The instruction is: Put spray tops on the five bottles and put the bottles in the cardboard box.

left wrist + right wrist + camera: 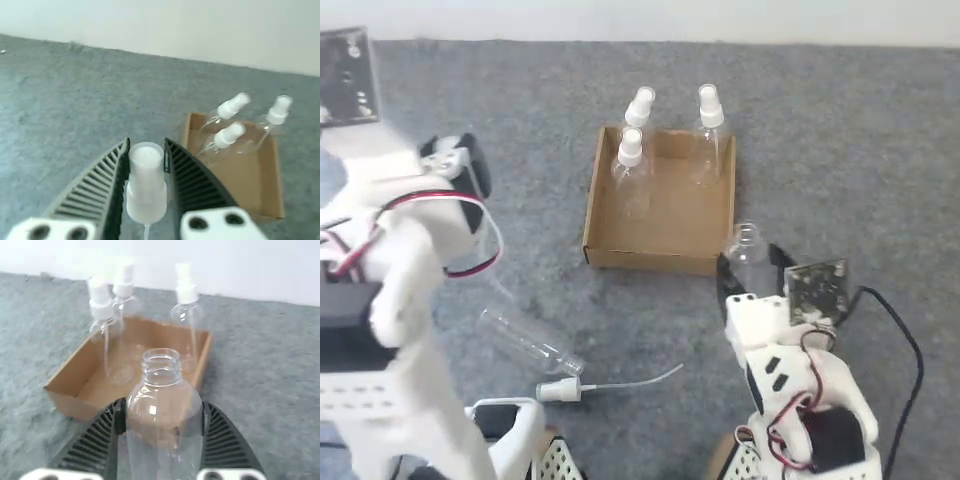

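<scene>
Now — left pincer (146,145) pinching spray top (146,187), tube (145,233) still attached | right pincer (163,407) pinching uncapped bottle (161,385)

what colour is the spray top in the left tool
White; the spray top in the left tool shows best in the left wrist view.

Both arms are chunky white printed plastic. The left arm (410,250) has red and black wires (498,245) looping off it. The right arm (765,320) has red wires too, plus a black cable (898,330) trailing off and a small bare circuit board (814,286) on its wrist. The left gripper (146,146) and right gripper (162,407) both have black ribbed triangular fingers (97,175) on white bases with dark screw holes (224,219).
</scene>
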